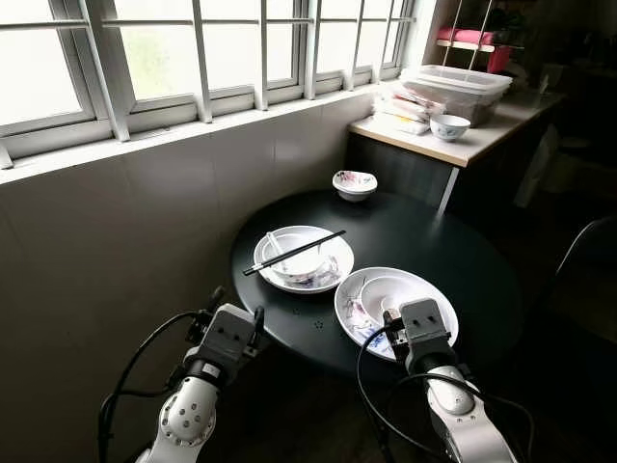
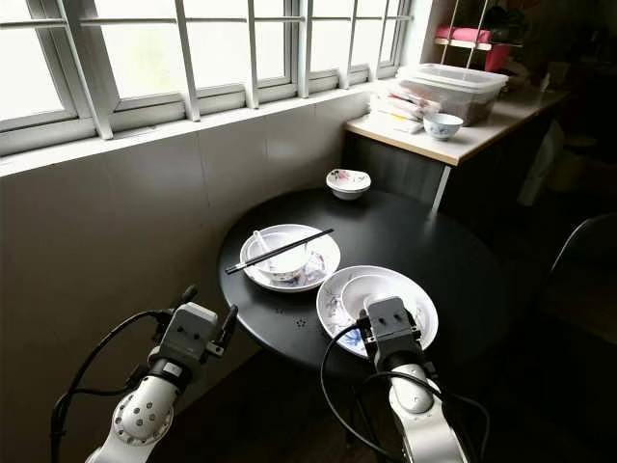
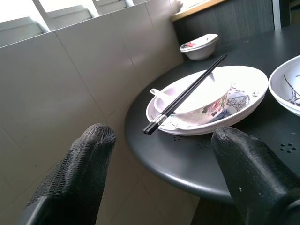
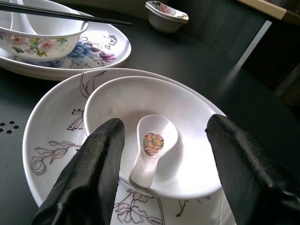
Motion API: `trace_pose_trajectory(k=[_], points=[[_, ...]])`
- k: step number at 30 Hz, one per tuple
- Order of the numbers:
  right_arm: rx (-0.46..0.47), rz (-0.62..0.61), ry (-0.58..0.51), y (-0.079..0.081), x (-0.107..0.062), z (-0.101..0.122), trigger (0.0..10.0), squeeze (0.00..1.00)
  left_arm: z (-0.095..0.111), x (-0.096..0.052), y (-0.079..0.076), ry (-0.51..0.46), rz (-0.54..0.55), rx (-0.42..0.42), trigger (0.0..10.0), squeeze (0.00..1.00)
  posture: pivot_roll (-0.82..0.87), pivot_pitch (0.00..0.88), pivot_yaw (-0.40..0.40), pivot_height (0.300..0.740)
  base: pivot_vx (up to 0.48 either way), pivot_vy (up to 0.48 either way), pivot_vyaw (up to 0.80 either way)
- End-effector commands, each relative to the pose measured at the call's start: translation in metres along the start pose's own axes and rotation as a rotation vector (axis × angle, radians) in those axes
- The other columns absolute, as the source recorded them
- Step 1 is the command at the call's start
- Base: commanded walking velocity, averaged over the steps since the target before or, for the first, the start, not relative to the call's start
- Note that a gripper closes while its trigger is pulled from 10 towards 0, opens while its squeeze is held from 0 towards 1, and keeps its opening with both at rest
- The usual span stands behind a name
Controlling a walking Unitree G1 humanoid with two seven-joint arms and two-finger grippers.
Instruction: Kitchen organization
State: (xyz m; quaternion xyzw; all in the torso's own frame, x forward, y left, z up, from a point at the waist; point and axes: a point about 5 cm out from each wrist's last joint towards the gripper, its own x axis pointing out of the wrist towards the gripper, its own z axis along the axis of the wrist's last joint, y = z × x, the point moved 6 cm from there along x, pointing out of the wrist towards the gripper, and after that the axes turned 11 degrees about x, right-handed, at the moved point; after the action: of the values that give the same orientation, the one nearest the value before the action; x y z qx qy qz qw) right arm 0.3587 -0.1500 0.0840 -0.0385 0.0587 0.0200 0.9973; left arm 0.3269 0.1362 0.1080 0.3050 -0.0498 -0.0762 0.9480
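Round black table (image 1: 424, 241): chopsticks (image 1: 294, 253) lie diagonally across the bowl (image 1: 301, 260)

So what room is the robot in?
Probably a home's kitchen or dining corner: a round black table holds used plates, a bowl with chopsticks, and a counter carries containers.

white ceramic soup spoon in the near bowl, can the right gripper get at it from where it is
Probably yes. The right gripper is open above the white ceramic soup spoon, which lies uncovered in the plain white bowl on the floral plate. Only the bowl's rim may crowd the fingers.
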Motion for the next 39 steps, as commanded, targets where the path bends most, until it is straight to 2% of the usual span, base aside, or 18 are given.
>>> trace_pose_trajectory(k=[1, 18, 24, 25, 28, 29, 30, 39], points=[[0.046, -0.016, 0.018, -0.004, 0.0, -0.002, 10.0, 0.0, 0.001, 0.001, -0.003, -0.007, -0.011, 0.012, 10.0, 0.0, 0.01, 0.0, -0.042, 0.74, 0.0, 0.0, 0.0], [0.147, 0.013, 0.11, -0.001, 0.003, -0.018, 10.0, 0.0, 0.0, 0.002, -0.004, -0.007, -0.013, 0.016, 10.0, 0.0, 0.01, 0.0, -0.043, 0.74, 0.0, 0.0, 0.0], [0.214, 0.0, 0.168, -0.003, 0.003, -0.029, 9.8, 0.0, -0.001, 0.003, -0.005, -0.004, -0.013, 0.017, 10.0, 0.0, 0.01, 0.0, -0.042, 0.74, 0.0, 0.0, 0.0], [0.218, 0.004, 0.169, -0.002, 0.003, -0.029, 8.0, 0.0, -0.001, 0.003, -0.005, -0.005, -0.013, 0.017, 10.0, 0.0, 0.01, 0.0, -0.042, 0.74, 0.0, 0.0, 0.0], [0.22, 0.005, 0.166, -0.003, 0.004, -0.028, 7.8, 0.0, -0.001, 0.003, -0.005, -0.006, -0.014, 0.017, 10.0, 0.0, 0.01, 0.0, -0.042, 0.74, 0.0, 0.0, 0.0], [0.225, 0.008, 0.162, -0.003, 0.005, -0.027, 3.7, 0.0, -0.001, 0.003, -0.006, -0.007, -0.014, 0.017, 10.0, 0.0, 0.01, 0.0, -0.042, 0.74, 0.0, 0.0, 0.0], [0.229, 0.009, 0.158, -0.003, 0.006, -0.025, 0.0, 0.0, -0.001, 0.003, -0.006, -0.007, -0.013, 0.017, 10.0, 0.0, 0.01, 0.0, -0.042, 0.74, 0.0, 0.0, 0.0], [0.245, 0.01, 0.141, -0.004, 0.007, -0.021, 0.0, 0.0, -0.001, 0.003, -0.005, -0.008, -0.005, 0.018, 10.0, 0.0, 0.01, 0.0, -0.045, 0.74, 0.0, 0.0, 0.0]])
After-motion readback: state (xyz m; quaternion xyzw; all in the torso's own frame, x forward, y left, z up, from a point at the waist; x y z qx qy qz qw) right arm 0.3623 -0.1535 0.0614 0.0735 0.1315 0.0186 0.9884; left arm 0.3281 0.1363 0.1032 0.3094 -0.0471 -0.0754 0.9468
